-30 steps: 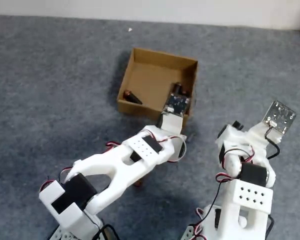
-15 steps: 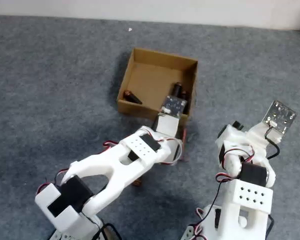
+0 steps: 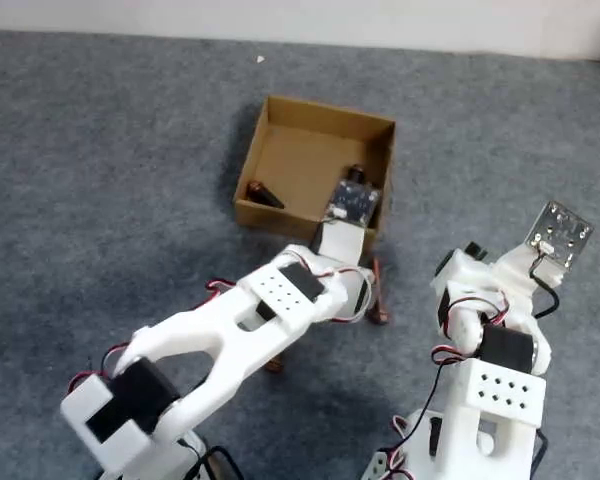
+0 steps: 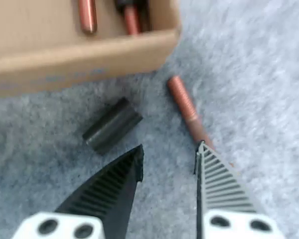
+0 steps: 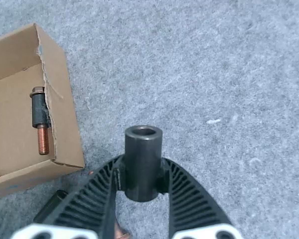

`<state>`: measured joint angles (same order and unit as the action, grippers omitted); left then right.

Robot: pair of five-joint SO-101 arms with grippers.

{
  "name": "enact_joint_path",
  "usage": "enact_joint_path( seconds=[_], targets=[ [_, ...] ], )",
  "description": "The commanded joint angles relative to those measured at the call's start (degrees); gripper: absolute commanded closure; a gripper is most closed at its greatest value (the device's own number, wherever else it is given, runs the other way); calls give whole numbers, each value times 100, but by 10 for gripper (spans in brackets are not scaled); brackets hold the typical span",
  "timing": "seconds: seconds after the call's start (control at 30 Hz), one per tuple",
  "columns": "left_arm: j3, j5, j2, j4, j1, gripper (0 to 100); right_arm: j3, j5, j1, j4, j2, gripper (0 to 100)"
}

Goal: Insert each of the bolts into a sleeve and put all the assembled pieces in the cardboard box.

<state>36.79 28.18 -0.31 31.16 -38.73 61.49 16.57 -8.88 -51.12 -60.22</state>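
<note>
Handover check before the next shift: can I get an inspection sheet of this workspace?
Surface: grey carpet.
Job's things: cardboard box holds three assembled pieces; loose bolt and loose sleeve lie on the carpet outside it.
Clutter: white fleck.
Hands: left hand open near the loose bolt; right hand shut on another sleeve.
Cables: wires loop along both arms.
Surroundings: pale strip beyond the carpet.

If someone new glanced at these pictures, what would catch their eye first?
The right gripper clamps a dark sleeve above the carpet. The left gripper hangs open over a loose sleeve and a copper bolt lying just outside the cardboard box, which holds assembled pieces.
</note>
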Motion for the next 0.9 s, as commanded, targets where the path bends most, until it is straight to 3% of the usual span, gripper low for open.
enact_joint_path(
  seconds=[0.0, 0.3, 0.5, 0.67, 0.87],
  targets=[
    [-277, 70, -321, -9, -330, 825, -48, 0, -92, 171, -171, 993],
    [-884, 70, 1103, -316, -523, 825, -48, -9, -92, 171, -171, 993],
    [-1393, 70, 1420, 466, -558, 832, -48, -9, -92, 171, -171, 993],
    [-1393, 35, 1411, 484, -523, 1000, -48, -9, -92, 171, -171, 993],
    [-1385, 35, 1358, 527, -567, 995, -48, -9, -136, 171, -171, 993]
  ],
)
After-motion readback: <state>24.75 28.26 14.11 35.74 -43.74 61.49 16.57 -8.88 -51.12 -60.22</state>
